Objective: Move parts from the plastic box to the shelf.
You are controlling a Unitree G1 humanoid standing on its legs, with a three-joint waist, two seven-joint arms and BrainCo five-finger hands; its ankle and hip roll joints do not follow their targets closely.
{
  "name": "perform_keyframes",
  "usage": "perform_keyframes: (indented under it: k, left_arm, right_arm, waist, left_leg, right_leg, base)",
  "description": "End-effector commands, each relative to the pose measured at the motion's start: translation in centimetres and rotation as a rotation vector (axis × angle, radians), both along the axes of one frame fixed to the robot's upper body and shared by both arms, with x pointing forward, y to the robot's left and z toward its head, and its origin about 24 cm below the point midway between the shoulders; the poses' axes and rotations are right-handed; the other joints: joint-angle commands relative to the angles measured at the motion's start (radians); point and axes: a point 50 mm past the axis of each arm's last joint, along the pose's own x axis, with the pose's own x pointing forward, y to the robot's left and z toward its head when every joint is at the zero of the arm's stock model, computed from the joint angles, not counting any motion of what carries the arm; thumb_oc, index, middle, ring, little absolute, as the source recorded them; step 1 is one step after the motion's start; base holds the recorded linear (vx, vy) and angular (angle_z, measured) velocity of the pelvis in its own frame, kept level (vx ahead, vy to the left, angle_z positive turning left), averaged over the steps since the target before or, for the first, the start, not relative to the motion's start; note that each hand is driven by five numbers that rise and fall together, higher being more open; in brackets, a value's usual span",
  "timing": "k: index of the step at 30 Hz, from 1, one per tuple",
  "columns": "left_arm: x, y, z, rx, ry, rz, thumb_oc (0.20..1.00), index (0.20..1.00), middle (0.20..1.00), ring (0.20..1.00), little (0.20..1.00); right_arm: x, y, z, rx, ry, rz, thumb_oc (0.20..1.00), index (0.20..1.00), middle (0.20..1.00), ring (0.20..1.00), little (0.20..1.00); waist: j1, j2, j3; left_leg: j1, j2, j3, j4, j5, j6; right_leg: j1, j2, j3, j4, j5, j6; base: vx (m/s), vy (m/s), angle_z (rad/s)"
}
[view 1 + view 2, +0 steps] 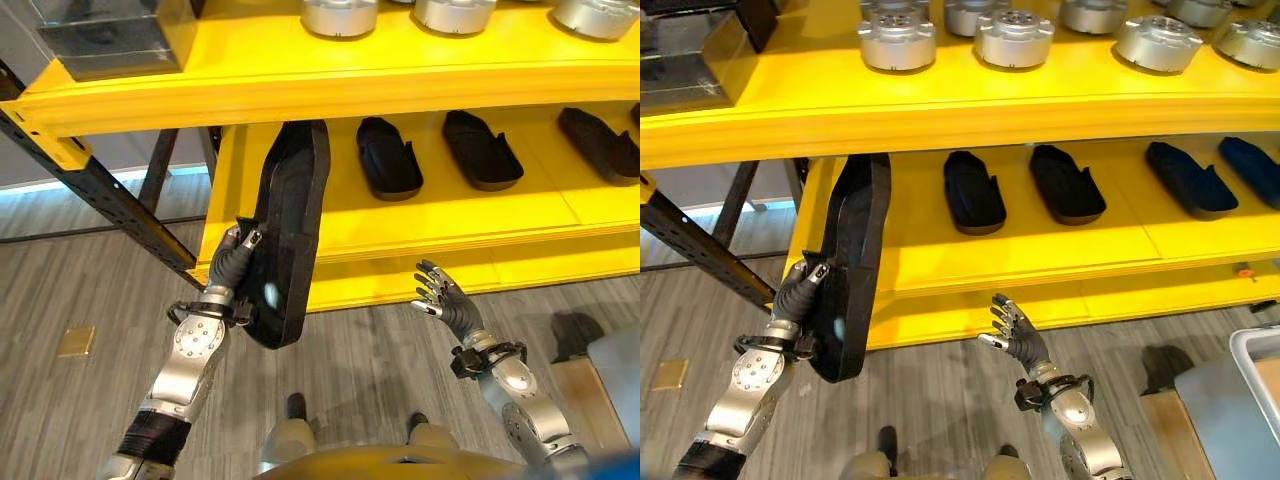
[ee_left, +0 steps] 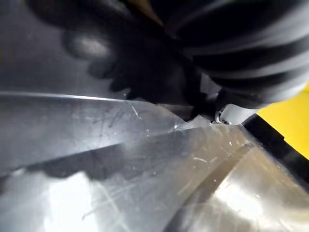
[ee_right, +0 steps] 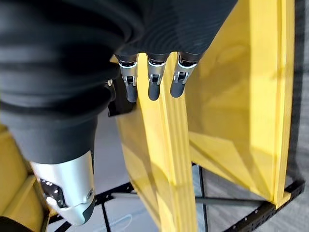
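A yellow shelf [image 1: 420, 235] of smooth painted boards is seen on a dark perforated metal frame [image 1: 100, 195], standing on a grey wood-grain floor [image 1: 60, 290]. On its middle level, black parts [image 1: 973, 192] with a long, rounded, shoe-like outline and a shallow hollow are laid flat in a row, well apart from one another. On the top level, round silver metal parts [image 1: 1014, 37] with ringed tops are lined up, and a clear plastic box [image 1: 105, 35] is set at the left end.

One long black part [image 1: 290, 235] with a raised rim and a glossy inner face is held roughly flat, reaching in over the left end of the middle level, its far end reaching under the edge of the top board. It is clasped near the middle of its left side by the left hand [image 1: 232, 262], whose fingers are curled against the part's edge. The right hand [image 1: 440, 295] is held free above the floor below the shelf, with its fingers spread and nothing in it. No writing can be read on the parts.
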Motion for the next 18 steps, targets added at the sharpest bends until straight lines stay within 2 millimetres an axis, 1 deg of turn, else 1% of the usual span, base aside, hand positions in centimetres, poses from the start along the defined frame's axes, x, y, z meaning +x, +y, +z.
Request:
perform_keyframes:
  k: [1,3,4,7,8,9,10,11,13,14,15,16,17,18]
  left_arm:
    - [2.0,-0.5,4.7,-0.036,-0.237,0.003,0.200,0.200,0.200,0.200,0.200]
    - [3.5,-1.0,5.7,-0.045,-0.266,0.019,0.200,0.200,0.200,0.200,0.200]
    - [3.5,-1.0,5.7,-0.045,-0.267,0.019,0.200,0.200,0.200,0.200,0.200]
    - [5.7,-1.4,6.6,-0.079,-0.269,0.073,0.200,0.200,0.200,0.200,0.200]
    - [5.7,-1.4,6.6,-0.079,-0.271,0.072,0.200,0.200,0.200,0.200,0.200]
    - [6.3,-1.5,6.7,-0.080,-0.262,0.086,0.200,0.200,0.200,0.200,0.200]
    - [7.4,-1.3,7.7,-0.099,-0.272,0.114,0.200,0.200,0.200,0.200,0.200]
    - [8.1,-0.8,8.6,-0.086,-0.288,0.148,0.200,0.200,0.200,0.200,0.200]
    - [8.7,0.0,9.9,-0.084,-0.319,0.189,0.200,0.200,0.200,0.200,0.200]
    - [8.7,0.0,10.0,-0.084,-0.320,0.188,0.200,0.200,0.200,0.200,0.200]
    - [9.4,0.9,11.5,-0.103,-0.351,0.233,0.200,0.200,0.200,0.200,0.200]
    - [9.4,0.9,11.5,-0.103,-0.352,0.233,0.200,0.200,0.200,0.200,0.200]
    - [9.6,1.2,12.3,-0.103,-0.369,0.247,0.200,0.200,0.200,0.200,0.200]
    - [9.9,2.3,13.6,-0.096,-0.395,0.299,0.200,0.200,0.200,0.200,0.200]
  right_arm:
    - [0.4,-0.1,2.4,0.033,-0.114,0.013,1.000,1.000,1.000,1.000,1.000]
    - [0.6,0.4,2.5,0.033,-0.115,0.041,1.000,1.000,1.000,1.000,1.000]
    - [0.6,0.4,2.6,0.033,-0.116,0.040,1.000,1.000,1.000,1.000,1.000]
    - [0.8,1.0,2.7,0.031,-0.116,0.080,1.000,1.000,1.000,1.000,1.000]
    - [0.8,1.0,2.8,0.031,-0.117,0.079,1.000,1.000,1.000,1.000,1.000]
    - [0.9,1.2,2.8,0.027,-0.116,0.090,1.000,1.000,1.000,1.000,1.000]
    - [1.1,1.5,3.0,0.025,-0.121,0.105,1.000,1.000,1.000,1.000,1.000]
    - [1.2,1.6,3.1,0.023,-0.125,0.118,1.000,1.000,1.000,1.000,1.000]
    - [1.3,1.8,3.1,0.021,-0.129,0.126,1.000,1.000,1.000,1.000,1.000]
    - [1.3,1.8,3.1,0.022,-0.129,0.126,1.000,1.000,1.000,1.000,1.000]
    - [1.5,2.1,3.2,0.019,-0.133,0.135,1.000,1.000,1.000,1.000,1.000]
    - [1.5,2.1,3.2,0.019,-0.133,0.135,1.000,1.000,1.000,1.000,1.000]
    - [1.5,2.1,3.3,0.019,-0.136,0.137,1.000,1.000,1.000,1.000,1.000]
    - [1.6,2.4,3.4,0.023,-0.142,0.147,1.000,1.000,1.000,1.000,1.000]
  waist:
    - [-0.030,-0.019,-0.009]
    - [-0.041,-0.032,0.009]
    - [-0.041,-0.031,0.008]
    - [-0.057,-0.043,0.038]
    - [-0.057,-0.042,0.038]
    - [-0.063,-0.045,0.046]
    - [-0.073,-0.048,0.064]
    - [-0.079,-0.048,0.074]
    - [-0.085,-0.049,0.084]
    - [-0.084,-0.049,0.083]
    - [-0.089,-0.050,0.097]
    - [-0.089,-0.050,0.097]
    - [-0.090,-0.050,0.101]
    - [-0.095,-0.053,0.108]
  left_leg:
    - [-0.132,0.070,-0.014,0.190,-0.056,-0.034]
    - [-0.172,0.068,-0.013,0.229,-0.069,-0.032]
    - [-0.175,0.069,-0.014,0.231,-0.070,-0.032]
    - [-0.216,0.068,-0.014,0.269,-0.083,-0.028]
    - [-0.219,0.069,-0.014,0.271,-0.083,-0.028]
    - [-0.229,0.068,-0.016,0.279,-0.085,-0.027]
    - [-0.258,0.071,-0.022,0.296,-0.085,-0.029]
    - [-0.270,0.072,-0.024,0.301,-0.086,-0.028]
    - [-0.285,0.078,-0.021,0.305,-0.086,-0.028]
    - [-0.287,0.078,-0.020,0.306,-0.086,-0.028]
    - [-0.309,0.082,-0.019,0.311,-0.086,-0.026]
    - [-0.310,0.083,-0.019,0.312,-0.086,-0.026]
    - [-0.321,0.083,-0.019,0.316,-0.086,-0.026]
    - [-0.335,0.084,-0.020,0.320,-0.087,-0.023]
  right_leg:
    - [0.017,-0.027,0.006,0.012,-0.016,-0.002]
    - [-0.004,-0.032,0.015,0.010,-0.008,0.000]
    - [-0.006,-0.031,0.015,0.011,-0.008,0.000]
    - [-0.055,-0.030,0.037,0.032,-0.005,-0.001]
    - [-0.057,-0.029,0.037,0.034,-0.006,-0.001]
    - [-0.069,-0.028,0.042,0.041,-0.006,0.000]
    - [-0.101,-0.023,0.051,0.060,-0.005,0.001]
    - [-0.121,-0.019,0.060,0.067,-0.001,0.001]
    - [-0.151,-0.014,0.071,0.075,0.005,0.002]
    - [-0.153,-0.013,0.072,0.076,0.005,0.002]
    - [-0.181,-0.010,0.080,0.080,0.012,0.005]
    - [-0.183,-0.010,0.080,0.080,0.012,0.005]
    - [-0.197,-0.008,0.084,0.084,0.014,0.007]
    - [-0.218,-0.006,0.092,0.090,0.019,0.009]
  base:
    - [-0.02,0.098,0.05]
    - [-0.05,0.065,-0.05]
    - [-0.07,0.060,-0.05]
    - [-0.08,0.048,-0.18]
    - [-0.05,0.021,-0.11]
    - [-0.09,0.023,-0.15]
    - [-0.12,0.034,-0.15]
    - [-0.12,0.031,-0.16]
    - [-0.06,0.024,-0.10]
    - [-0.09,0.030,-0.19]
    - [-0.06,0.018,-0.19]
    - [-0.08,0.025,-0.11]
    - [-0.05,0.024,-0.03]
    - [-0.05,0.024,-0.05]
